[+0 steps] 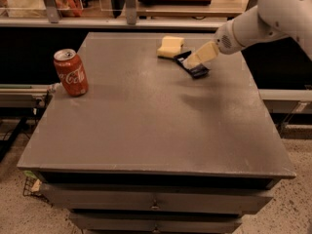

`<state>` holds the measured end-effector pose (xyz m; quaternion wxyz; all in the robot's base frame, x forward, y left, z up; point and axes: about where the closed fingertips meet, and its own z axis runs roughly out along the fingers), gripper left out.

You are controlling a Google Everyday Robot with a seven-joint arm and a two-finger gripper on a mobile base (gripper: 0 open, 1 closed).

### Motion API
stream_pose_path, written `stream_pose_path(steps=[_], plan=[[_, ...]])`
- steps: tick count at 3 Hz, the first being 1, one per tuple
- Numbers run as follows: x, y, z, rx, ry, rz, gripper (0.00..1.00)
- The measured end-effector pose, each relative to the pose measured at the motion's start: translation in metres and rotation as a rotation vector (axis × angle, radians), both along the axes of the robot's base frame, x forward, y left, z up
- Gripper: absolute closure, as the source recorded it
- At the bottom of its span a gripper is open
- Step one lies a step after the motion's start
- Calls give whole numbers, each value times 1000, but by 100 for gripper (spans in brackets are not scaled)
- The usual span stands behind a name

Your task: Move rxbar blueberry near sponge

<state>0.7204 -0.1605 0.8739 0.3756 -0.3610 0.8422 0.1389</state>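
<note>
Soft light from above on a dull grey table.
The gripper hangs over the far right part of the table and looks bright and pale. A faint dark shadow lies on the table just in front of it. Far to its left, the can has a small shine on top.

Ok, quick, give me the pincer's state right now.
Pincer: at the table's far right, over the rxbar blueberry lying beside the sponge; open or closed cannot be told.
</note>
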Motion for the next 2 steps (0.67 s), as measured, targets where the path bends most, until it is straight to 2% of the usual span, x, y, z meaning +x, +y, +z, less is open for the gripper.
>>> stream_pose_path(steps=[1,2], plan=[[-30,-71,26,146,-47,-42,0],[-45,-110,38,195,-65,-89,0]])
